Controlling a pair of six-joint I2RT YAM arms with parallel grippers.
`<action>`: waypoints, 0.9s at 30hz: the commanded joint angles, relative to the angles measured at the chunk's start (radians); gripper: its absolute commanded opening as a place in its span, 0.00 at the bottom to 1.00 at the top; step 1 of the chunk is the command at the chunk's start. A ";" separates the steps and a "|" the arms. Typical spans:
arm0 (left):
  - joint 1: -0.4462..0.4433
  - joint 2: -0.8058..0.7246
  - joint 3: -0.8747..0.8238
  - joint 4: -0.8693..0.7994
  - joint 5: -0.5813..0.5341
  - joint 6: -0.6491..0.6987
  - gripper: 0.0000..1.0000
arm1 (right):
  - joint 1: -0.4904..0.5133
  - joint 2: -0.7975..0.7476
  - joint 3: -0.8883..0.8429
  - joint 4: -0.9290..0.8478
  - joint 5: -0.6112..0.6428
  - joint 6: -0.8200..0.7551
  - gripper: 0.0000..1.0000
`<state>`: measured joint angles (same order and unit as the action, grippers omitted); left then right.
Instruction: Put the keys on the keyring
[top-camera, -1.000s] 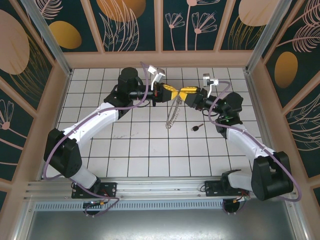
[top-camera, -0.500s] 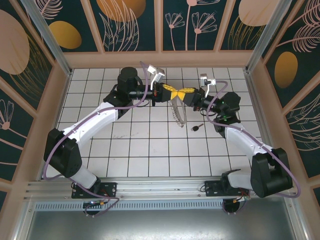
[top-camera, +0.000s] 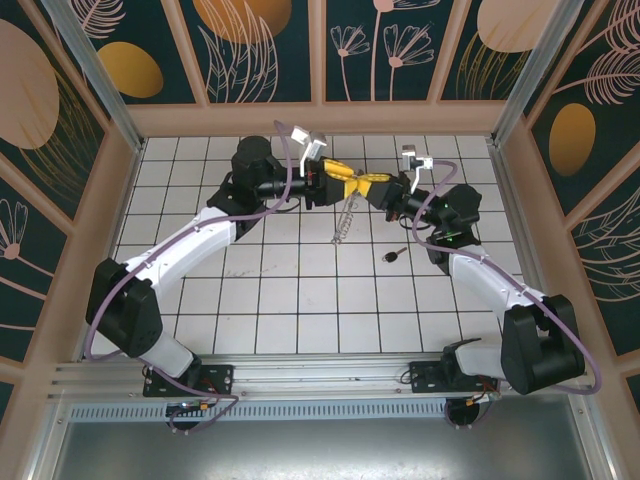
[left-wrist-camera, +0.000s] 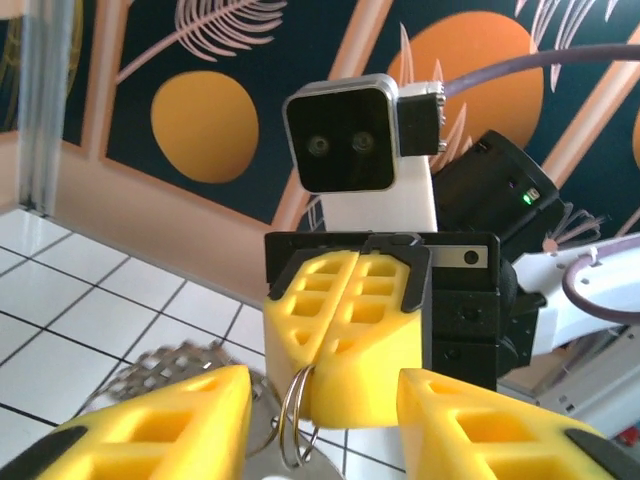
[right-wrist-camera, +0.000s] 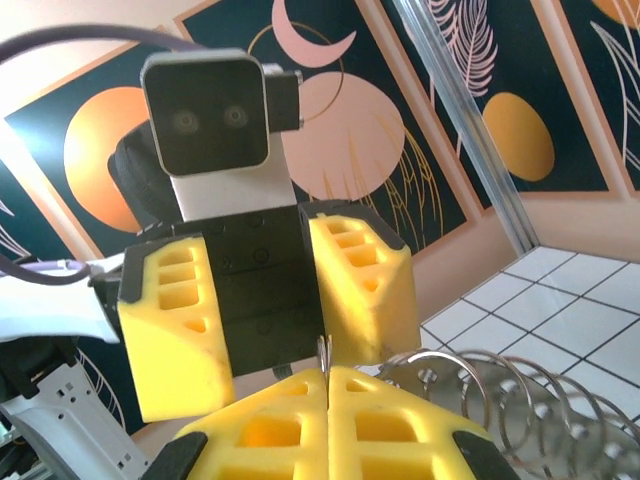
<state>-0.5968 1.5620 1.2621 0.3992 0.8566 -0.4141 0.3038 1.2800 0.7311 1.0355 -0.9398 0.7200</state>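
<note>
Above the bench (top-camera: 300, 300), mid-air.
Pinching the keyring (top-camera: 343, 222) in the closed right tool (top-camera: 368, 187); nothing in the parted left tool (right-wrist-camera: 265, 320).

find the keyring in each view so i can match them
Top external: keyring hangs upper centre, below the right gripper.
Left wrist: bottom, left of centre, dangling from the right gripper.
Right wrist: lower right, rings fanning out.
Shared landmark: the right gripper's shut yellow jaws pinching it.
</note>
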 joint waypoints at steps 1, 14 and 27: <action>0.004 -0.070 -0.050 0.169 -0.128 -0.103 0.48 | 0.003 -0.021 -0.008 0.148 0.043 0.033 0.00; 0.008 -0.045 -0.124 0.470 -0.116 -0.342 0.38 | 0.006 -0.004 -0.024 0.440 0.165 0.178 0.00; -0.009 0.023 -0.109 0.602 -0.047 -0.441 0.33 | 0.036 0.092 0.033 0.559 0.220 0.262 0.00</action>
<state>-0.5968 1.5726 1.1442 0.9176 0.7780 -0.8219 0.3271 1.3693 0.7223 1.4860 -0.7433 0.9562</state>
